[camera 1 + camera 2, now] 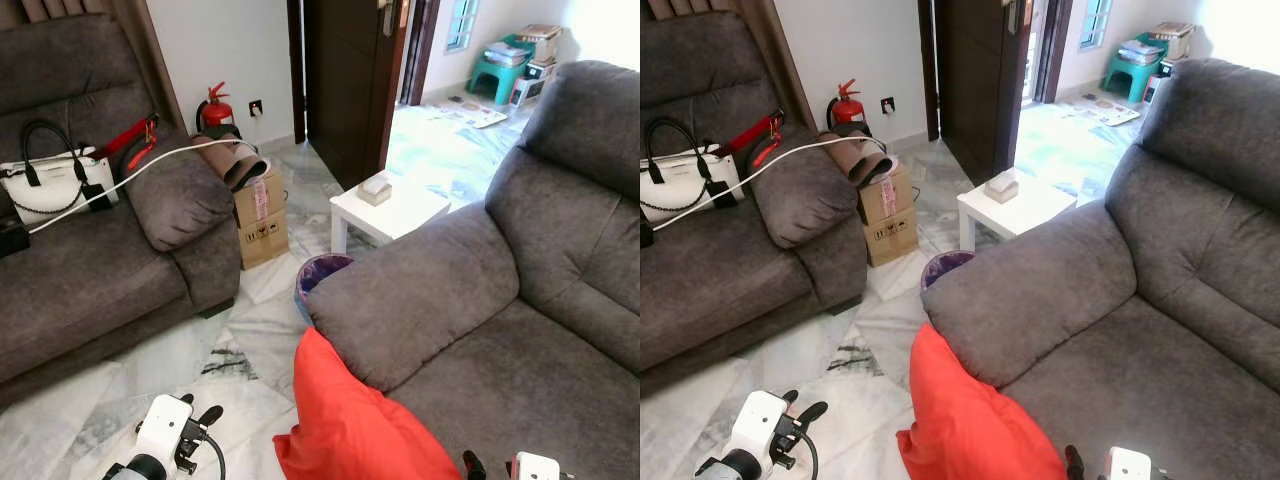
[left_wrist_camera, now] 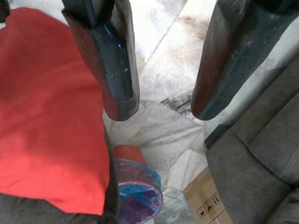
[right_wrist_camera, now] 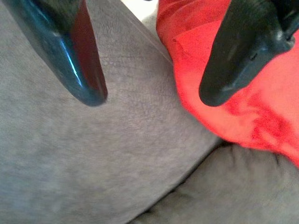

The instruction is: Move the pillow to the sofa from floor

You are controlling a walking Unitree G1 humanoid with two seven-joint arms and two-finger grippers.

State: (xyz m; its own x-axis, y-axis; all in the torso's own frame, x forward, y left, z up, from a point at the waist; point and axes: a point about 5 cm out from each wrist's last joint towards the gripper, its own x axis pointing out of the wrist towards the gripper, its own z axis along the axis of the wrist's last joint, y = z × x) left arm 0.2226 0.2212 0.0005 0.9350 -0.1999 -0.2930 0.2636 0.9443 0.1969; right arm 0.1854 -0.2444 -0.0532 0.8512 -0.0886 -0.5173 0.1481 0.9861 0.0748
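A red pillow (image 1: 350, 420) stands at the bottom centre and leans against the front of the grey right sofa's armrest (image 1: 410, 290). Its lower part is cut off by the picture's edge. My left gripper (image 2: 161, 105) is open over the marble floor, with the red pillow (image 2: 46, 107) beside one finger and nothing between the fingers. The left arm (image 1: 163, 437) shows low on the left of the pillow. My right gripper (image 3: 152, 95) is open above the grey sofa's seat. One of its fingertips (image 3: 229, 70) hangs over the pillow (image 3: 261, 107) without gripping it.
A purple-lined bin (image 1: 320, 272) stands on the floor between the armrest and a small white table (image 1: 388, 210). A cardboard box (image 1: 260, 220) and a fire extinguisher (image 1: 215, 110) sit by the left sofa (image 1: 90, 270), which holds a white handbag (image 1: 50, 185).
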